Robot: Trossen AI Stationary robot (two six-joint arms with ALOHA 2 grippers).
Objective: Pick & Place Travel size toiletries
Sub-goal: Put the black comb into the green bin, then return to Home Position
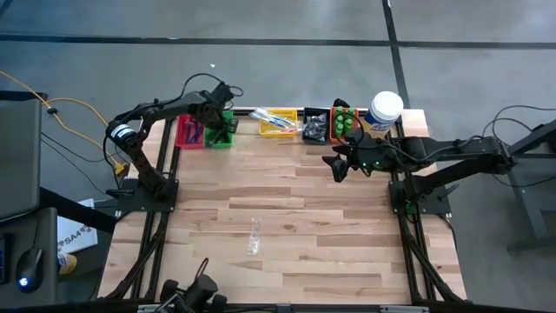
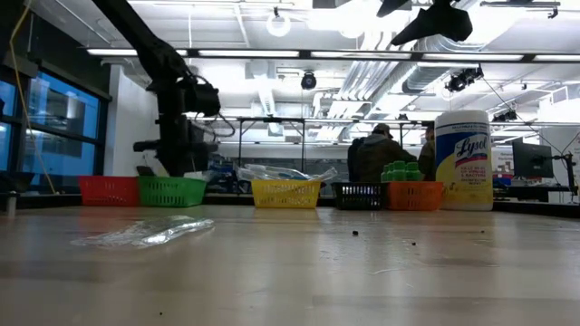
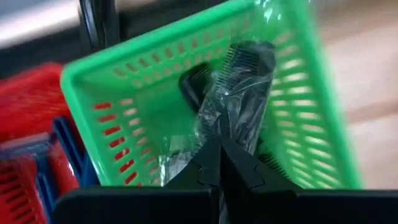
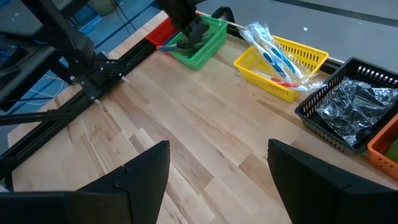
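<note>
My left gripper (image 3: 221, 144) reaches down into the green bin (image 3: 99, 93) at the table's far left and is shut on a black comb in clear wrap (image 3: 245, 81). The right wrist view shows this gripper (image 4: 193, 30) above the green bin (image 4: 208, 40). My right gripper (image 4: 217, 148) is open and hovers over bare wood (image 1: 337, 165), just in front of the black bin and orange bin. A clear-wrapped item (image 1: 254, 235) lies flat on the table near its middle and also shows in the low view (image 2: 145, 234). My left gripper pinches the comb's clear wrapper (image 3: 214, 121) between its two fingertips, at the end of the comb nearest the gripper. The fingers come from above, slanting down into the bin and lying along the comb. The comb's other end (image 3: 255, 53) points toward the bin's far wall.
Along the far edge stand a red bin (image 1: 189, 130) with blue razors, the green bin (image 1: 221, 132), a yellow bin (image 1: 278, 122) with wrapped toothbrushes, a black bin (image 1: 315, 126), an orange bin (image 1: 345, 122) with green bottles and a white jar (image 1: 384, 109). People sit beyond the table (image 2: 376, 154).
</note>
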